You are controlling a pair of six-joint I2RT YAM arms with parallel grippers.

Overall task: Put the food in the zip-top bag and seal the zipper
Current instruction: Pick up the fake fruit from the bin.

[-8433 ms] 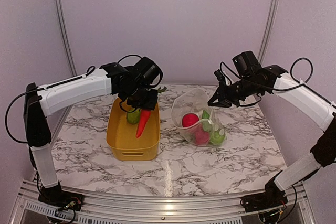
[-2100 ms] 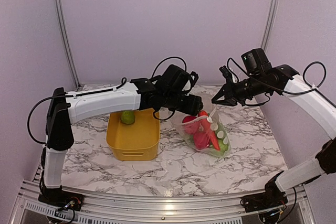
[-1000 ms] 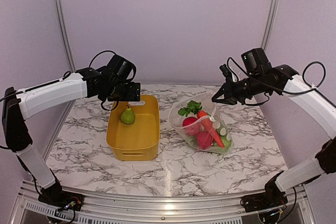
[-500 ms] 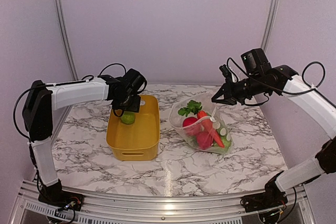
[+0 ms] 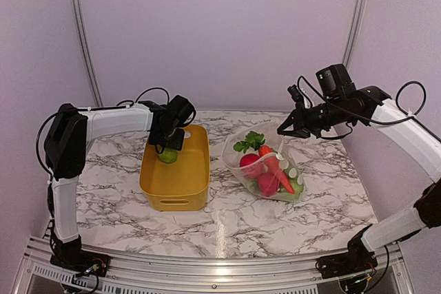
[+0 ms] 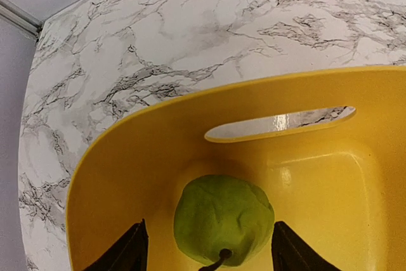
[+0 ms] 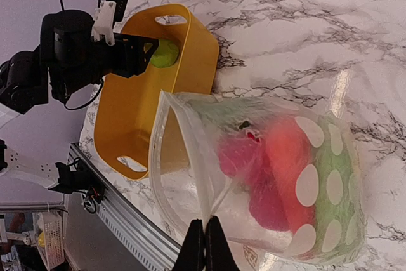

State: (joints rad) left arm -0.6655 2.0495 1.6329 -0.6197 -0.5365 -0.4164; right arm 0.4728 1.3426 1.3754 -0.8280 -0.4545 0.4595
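As right gripper [image 7: 204, 240] pinches bag [image 7: 184, 182] edge, left gripper [image 6: 206, 252] straddles pear [image 6: 222, 217].

No legible text, label, brand, number or sign in any view, only plain white dots printed on the bag [image 7: 307, 185] just ahead of the right pincer [image 7: 204, 228].

One yellow bin [image 5: 173, 199] holds one green pear [image 6: 223, 220]. One zip-top bag [image 5: 235, 148] — clear, white-dotted — holds one leafy-topped carrot [image 5: 279, 175] and two red pieces [image 5: 249, 160]; the green pieces [image 5: 295, 189] at its bottom are too crowded to count.
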